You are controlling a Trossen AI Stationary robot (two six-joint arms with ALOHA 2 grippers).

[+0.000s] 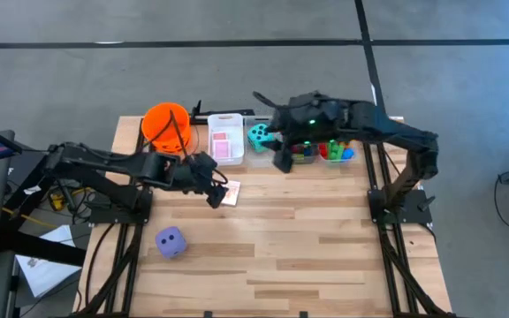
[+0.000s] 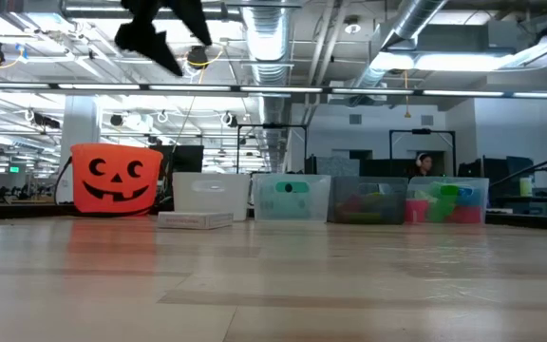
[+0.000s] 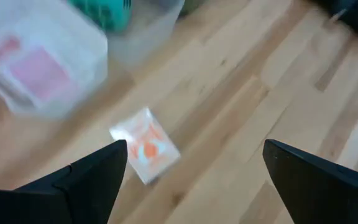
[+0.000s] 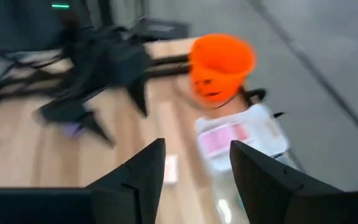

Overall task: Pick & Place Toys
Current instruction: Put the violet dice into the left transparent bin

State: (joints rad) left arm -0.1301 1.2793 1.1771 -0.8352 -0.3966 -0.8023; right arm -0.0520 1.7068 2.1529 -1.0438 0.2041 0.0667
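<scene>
Two dark arms are over a pale butcher-block table (image 1: 325, 238) made of glued wood strips, and I'll place everything off the orange pumpkin-face bucket (image 1: 166, 124) at the back. Just beside the bucket sits a white rectangular bin (image 1: 226, 140) holding pink-backed playing cards (image 1: 225, 145), then a clear bin with the teal dotted die (image 1: 259, 135), then clear bins with the small glossy plastic bricks (image 1: 325, 152) in red, green, yellow and blue. The left gripper (image 1: 214, 189) hangs in front of the bucket and white bin, claw spread wide and holding nothing, right above a flat card pack (image 3: 145, 144) lying loose on the wood. The purple die (image 1: 170, 243), chunky with rounded corners and dark dots, sits well out in front of the bucket on its own. The right gripper (image 1: 282, 157) is up over the clear bins past the teal die; its fingers (image 4: 263, 180) show a gap with nothing between them.
</scene>
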